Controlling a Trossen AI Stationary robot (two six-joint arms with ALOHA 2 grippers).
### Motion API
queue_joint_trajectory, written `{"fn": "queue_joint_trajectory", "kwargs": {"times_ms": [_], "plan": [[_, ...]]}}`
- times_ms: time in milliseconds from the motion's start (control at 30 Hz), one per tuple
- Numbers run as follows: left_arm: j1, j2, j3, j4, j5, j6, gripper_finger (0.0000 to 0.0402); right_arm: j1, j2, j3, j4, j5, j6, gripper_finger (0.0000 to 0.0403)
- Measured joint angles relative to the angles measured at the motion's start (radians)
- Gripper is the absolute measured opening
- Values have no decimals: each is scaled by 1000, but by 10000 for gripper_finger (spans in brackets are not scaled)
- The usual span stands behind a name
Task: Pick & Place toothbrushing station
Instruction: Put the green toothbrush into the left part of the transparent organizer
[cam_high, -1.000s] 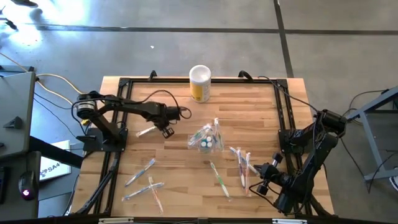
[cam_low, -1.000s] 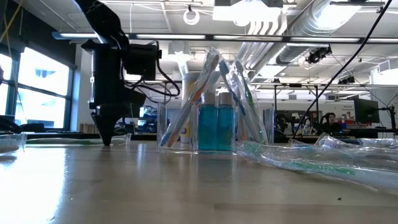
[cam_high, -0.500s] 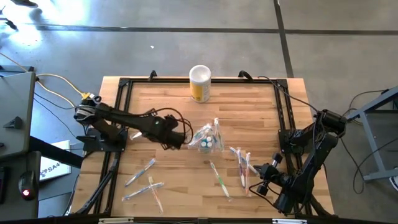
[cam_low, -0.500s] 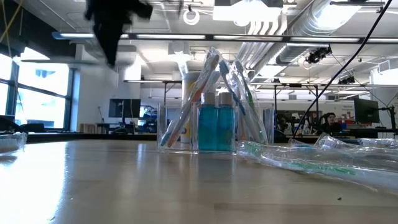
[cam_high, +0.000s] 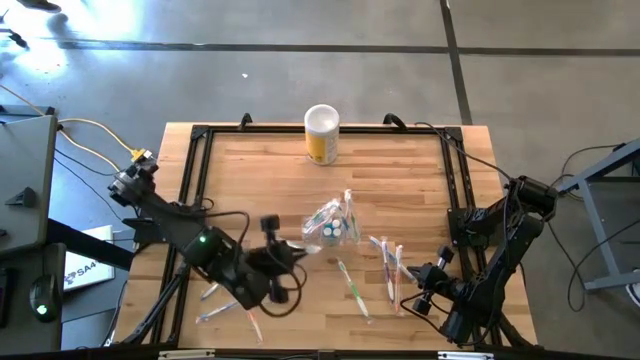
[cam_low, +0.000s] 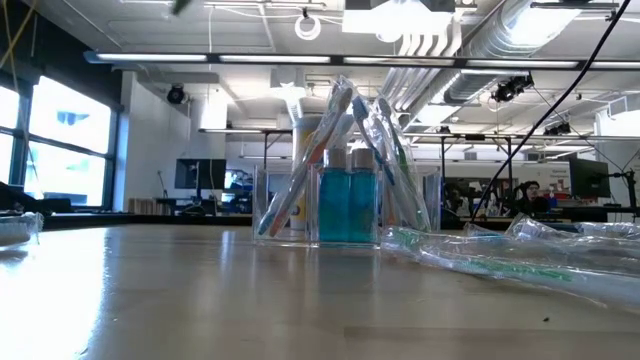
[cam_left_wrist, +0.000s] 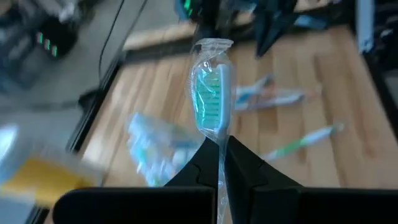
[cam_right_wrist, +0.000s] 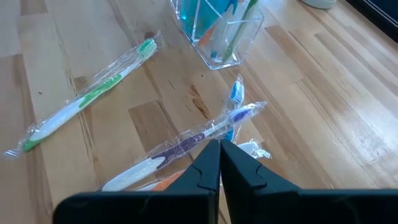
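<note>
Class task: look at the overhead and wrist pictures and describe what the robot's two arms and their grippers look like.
Both arms are black and jointed. The left arm shows a small green light and looping black cables. The right arm has black cables too. The left gripper and right gripper each have two dark, tapering fingers.

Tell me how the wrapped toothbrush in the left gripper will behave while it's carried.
The wrapped toothbrush stands straight above the shut left gripper, so it probably stays stiff. Its loose, glossy clear wrapper may let it slide between the fingers. Held only by the thin neck below the bristles, it could pivot if bumped.
</note>
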Motion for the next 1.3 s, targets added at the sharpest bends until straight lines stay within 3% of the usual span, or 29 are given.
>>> {"fn": "queue_joint_trajectory", "kwargs": {"times_ms": [133,267,533,833,1133,1300], "plan": [[40,0,-120,207,54,164,0,0,0,0,2,19,-12,4],[156,-27,-243,273,166,176,2,0,0,0,16,45,-65,4],[350,-209,-531,684,469,202,2,-5,0,0,20,50,-131,4],[361,-286,-890,1278,487,189,3,-3,0,0,55,50,-131,4],[363,-285,-1050,1495,418,167,3,-6,0,0,113,70,-158,4],[369,-216,-1094,1613,415,159,3,-15,0,0,116,87,-168,4]]}}
